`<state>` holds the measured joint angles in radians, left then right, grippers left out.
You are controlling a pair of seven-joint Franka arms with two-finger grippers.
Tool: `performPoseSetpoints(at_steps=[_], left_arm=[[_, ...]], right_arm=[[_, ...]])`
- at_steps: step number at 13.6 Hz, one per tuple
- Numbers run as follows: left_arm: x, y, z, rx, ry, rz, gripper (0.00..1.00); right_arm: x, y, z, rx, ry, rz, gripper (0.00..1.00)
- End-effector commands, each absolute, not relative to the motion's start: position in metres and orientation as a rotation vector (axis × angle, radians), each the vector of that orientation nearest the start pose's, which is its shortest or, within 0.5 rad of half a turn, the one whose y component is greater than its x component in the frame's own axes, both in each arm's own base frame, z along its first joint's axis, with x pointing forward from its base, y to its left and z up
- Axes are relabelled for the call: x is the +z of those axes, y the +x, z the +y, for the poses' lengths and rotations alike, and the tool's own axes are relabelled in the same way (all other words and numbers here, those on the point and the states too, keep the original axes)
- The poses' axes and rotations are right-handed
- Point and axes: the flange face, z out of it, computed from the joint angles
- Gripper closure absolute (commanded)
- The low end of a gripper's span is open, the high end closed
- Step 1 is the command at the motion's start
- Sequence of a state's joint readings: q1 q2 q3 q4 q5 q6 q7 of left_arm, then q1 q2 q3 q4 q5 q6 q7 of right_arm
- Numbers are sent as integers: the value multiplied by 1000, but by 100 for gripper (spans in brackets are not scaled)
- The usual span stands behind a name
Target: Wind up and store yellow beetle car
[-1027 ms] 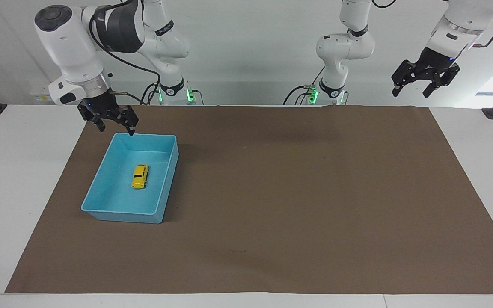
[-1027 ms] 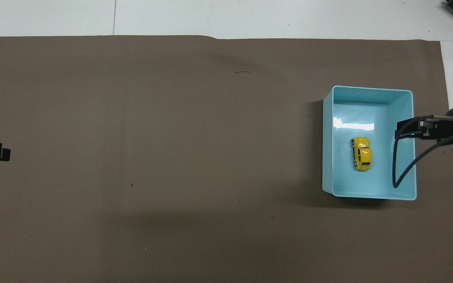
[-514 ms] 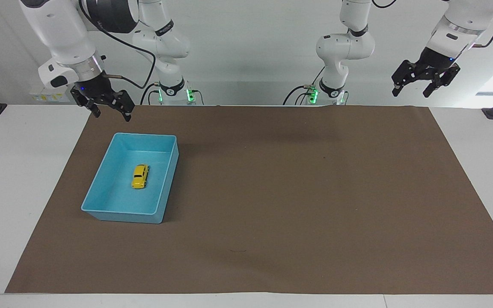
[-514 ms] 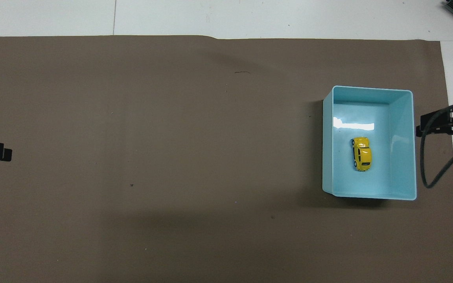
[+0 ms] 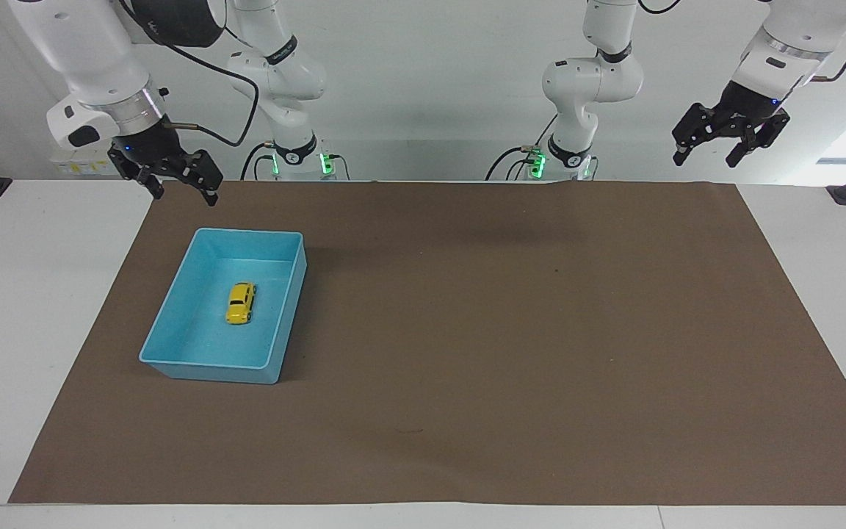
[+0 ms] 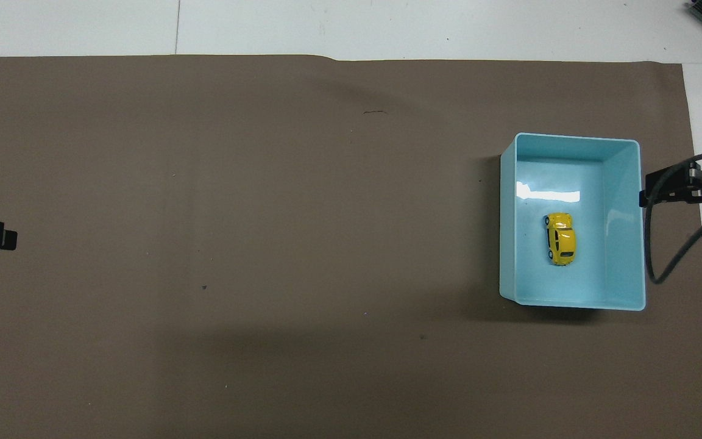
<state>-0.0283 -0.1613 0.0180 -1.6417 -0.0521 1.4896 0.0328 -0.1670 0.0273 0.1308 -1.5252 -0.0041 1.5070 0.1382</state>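
In the bin (image 5: 173, 323) sits the small yellow car (image 5: 241, 303), wheels down. Both the right gripper (image 5: 183, 190) and the left gripper (image 5: 707, 156) hang wide open and empty, mostly cut off from above.

R arm: raised, wrist angled down
R end effector (image 5: 182, 191): fingers apart, empty, up over the surface edge at its own end
L arm: waits, raised
L end effector (image 5: 706, 156): fingers apart, empty, held high
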Motion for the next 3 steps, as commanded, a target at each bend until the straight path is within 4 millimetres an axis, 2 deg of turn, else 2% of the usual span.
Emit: performPoseSetpoints(at_steps=[1, 3], left_arm=[[671, 487, -7, -11, -3177, 71, 0], [671, 487, -7, -11, -3177, 71, 0]], right_arm=[[628, 558, -19, 64, -3136, 276, 0], [629, 557, -19, 66, -3138, 276, 0]])
